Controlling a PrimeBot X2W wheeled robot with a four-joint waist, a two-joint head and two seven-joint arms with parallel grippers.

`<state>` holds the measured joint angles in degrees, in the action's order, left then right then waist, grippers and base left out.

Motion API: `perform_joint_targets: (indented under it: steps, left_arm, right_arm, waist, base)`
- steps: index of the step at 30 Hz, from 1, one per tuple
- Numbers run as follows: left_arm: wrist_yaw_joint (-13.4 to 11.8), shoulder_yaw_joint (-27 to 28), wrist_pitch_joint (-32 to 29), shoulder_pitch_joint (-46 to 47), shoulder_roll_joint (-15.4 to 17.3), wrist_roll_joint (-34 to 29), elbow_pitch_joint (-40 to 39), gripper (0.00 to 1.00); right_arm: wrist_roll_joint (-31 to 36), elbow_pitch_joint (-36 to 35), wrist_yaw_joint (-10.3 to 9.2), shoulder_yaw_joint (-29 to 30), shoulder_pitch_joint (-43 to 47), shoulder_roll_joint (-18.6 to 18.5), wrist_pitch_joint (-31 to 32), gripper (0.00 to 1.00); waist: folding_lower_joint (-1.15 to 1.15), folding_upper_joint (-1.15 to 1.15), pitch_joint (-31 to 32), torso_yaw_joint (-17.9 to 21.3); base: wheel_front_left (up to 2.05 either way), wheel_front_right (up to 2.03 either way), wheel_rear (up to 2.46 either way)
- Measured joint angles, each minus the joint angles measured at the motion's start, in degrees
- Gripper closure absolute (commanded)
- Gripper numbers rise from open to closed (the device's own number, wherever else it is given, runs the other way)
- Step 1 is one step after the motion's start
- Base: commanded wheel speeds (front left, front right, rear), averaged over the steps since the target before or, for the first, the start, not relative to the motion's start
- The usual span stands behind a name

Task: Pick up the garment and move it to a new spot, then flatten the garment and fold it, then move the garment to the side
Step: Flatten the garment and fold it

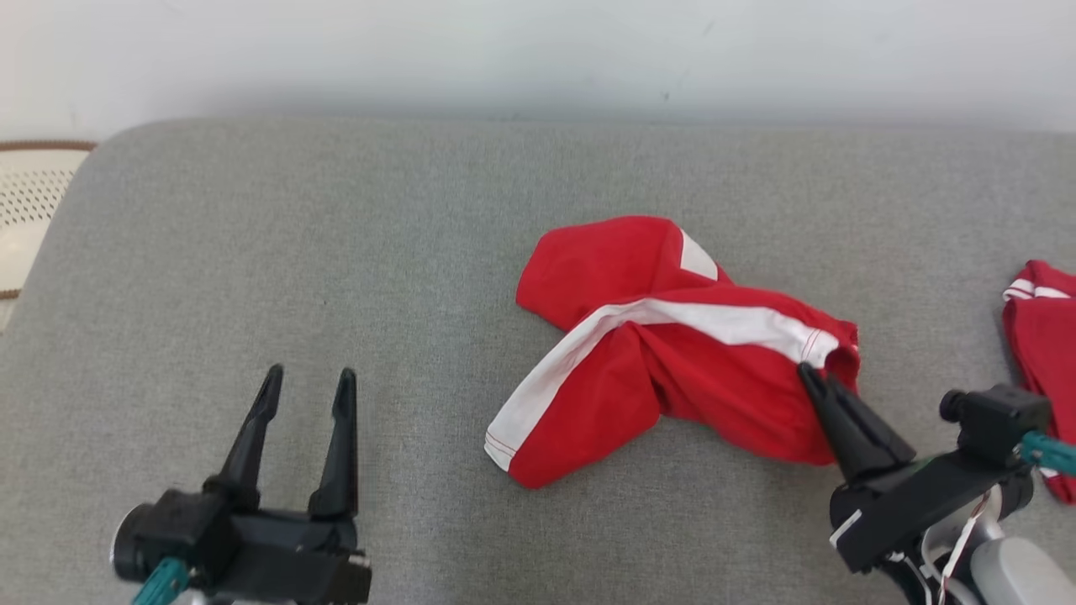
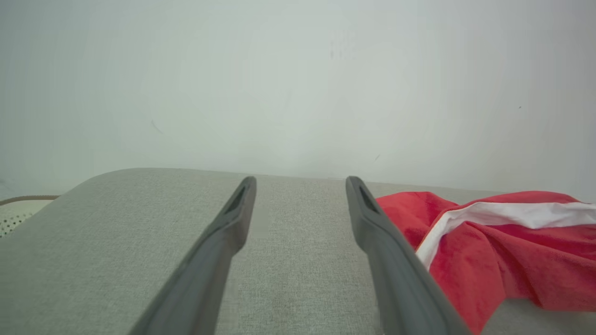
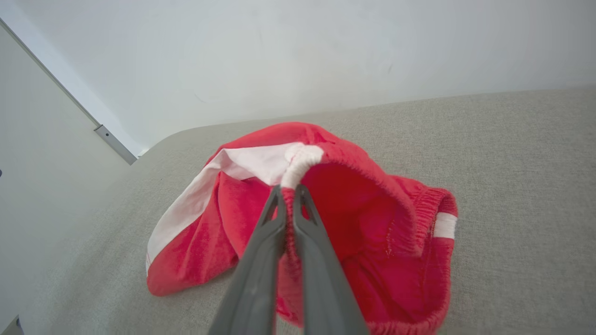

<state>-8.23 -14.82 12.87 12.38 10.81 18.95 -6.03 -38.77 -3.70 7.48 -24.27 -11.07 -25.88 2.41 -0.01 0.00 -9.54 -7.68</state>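
Two grippers in frame, one garment in play. Grey cushion (image 1: 252,252) spans nearly the whole head view, pale wall (image 1: 538,50) behind it. Red garment (image 1: 714,378) with a white side stripe lies crumpled right of centre on the cushion, one leg hem toward the robot, elastic end at the right. Second red-and-white piece (image 1: 1038,336) sits at the far right edge, apart from the first. Cream perforated object (image 1: 34,202) with a brown rim is off the cushion's left end, cut by the frame. Left gripper (image 1: 309,374) hovers over bare cushion well left of the garment, fingers spread wide, nothing between them. Right gripper (image 1: 809,371) is at the garment's right end, fingers clamped together on the waistband (image 3: 302,160) where white stripe meets elastic. That edge is raised off the cushion; the rest of the fabric lies on it.
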Motion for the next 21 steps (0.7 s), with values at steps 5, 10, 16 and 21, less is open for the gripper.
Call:
perform_joint_targets:
  steps: [5,10,16,21]
  left_arm:
    - [0.1,0.1,0.9,-3.3,1.7,-1.5,-0.5,0.0]
    - [0.1,-0.1,1.5,-6.9,2.6,-2.8,-0.1,0.0]
    - [0.1,0.0,1.8,-8.7,2.9,-2.8,0.5,0.0]
    - [0.1,-0.1,1.8,-8.9,3.1,-2.8,0.7,0.0]
  right_arm:
    - [0.1,0.8,0.0,-0.9,1.4,0.9,-0.2,1.0]
    - [0.1,1.7,0.0,-1.4,3.0,1.4,-0.4,1.0]
    - [0.1,2.1,0.0,-1.5,4.1,1.9,-0.5,1.0]
    - [0.2,2.0,0.0,-1.6,4.6,2.0,-0.4,1.0]
  waist:
    - [0.0,0.0,1.8,0.3]
    - [0.0,0.0,4.1,0.6]
    - [0.0,0.0,6.1,0.8]
    - [0.0,0.0,6.5,0.7]
  base:
    - [0.0,0.0,0.0]
    - [0.0,0.0,0.0]
    - [0.0,0.0,0.0]
    - [0.0,0.0,0.0]
